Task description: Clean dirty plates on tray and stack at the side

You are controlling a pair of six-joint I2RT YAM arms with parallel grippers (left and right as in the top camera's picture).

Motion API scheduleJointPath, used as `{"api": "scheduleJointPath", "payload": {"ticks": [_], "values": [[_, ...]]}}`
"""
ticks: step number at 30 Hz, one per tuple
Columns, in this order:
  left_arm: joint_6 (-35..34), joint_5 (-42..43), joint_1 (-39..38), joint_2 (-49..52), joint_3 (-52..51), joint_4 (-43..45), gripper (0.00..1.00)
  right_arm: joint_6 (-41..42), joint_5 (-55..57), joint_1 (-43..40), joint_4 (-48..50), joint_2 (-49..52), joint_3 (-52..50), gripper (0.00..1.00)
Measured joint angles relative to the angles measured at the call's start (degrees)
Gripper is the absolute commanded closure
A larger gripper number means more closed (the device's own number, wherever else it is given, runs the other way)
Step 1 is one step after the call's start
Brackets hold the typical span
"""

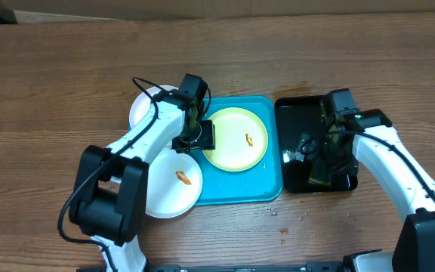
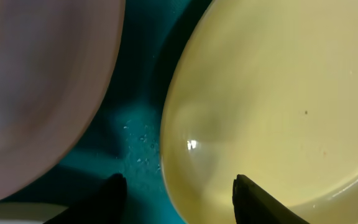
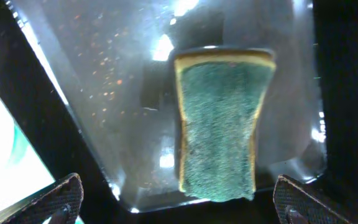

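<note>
Overhead, the left gripper [image 1: 201, 137] is seen low over the left rim of the green-rimmed plate [image 1: 236, 140], which lies inside the turquoise tray [image 1: 272, 185]. Its fingers are held apart, one over the plate and one over bare tray, with nothing clamped. An orange smear [image 1: 249, 140] is carried on this plate. A white plate [image 1: 174, 185] with its own smear is lapped over the tray's left edge. A second white plate [image 1: 143, 106] is half hidden behind the arm — whether it sits on the tray cannot be told.

The black tray [image 1: 293, 113] holds a green-faced sponge [image 3: 219, 124], framed by the wide-apart right gripper [image 3: 180, 208] and not yet touched.

The risk is judged to lie at the rim: if the fingers are closed off-centre, the shallow plate could be tipped or skidded into its neighbour. The sponge could likewise be nudged aside if missed.
</note>
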Motion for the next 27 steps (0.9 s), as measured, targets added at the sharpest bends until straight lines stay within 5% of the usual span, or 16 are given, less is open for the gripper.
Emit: {"api": "scheduleJointPath", "payload": {"ticks": [18,27], "values": [[-0.2,0.0,0.0,2.1,-0.1,1.7,0.70,0.0,2.2,1.3,3.1,0.0,0.0,0.00],[-0.4,-0.2,0.0,2.4,-0.1,1.5,0.78,0.0,4.9,1.3,18.6,0.0,-9.4,0.00]]}}
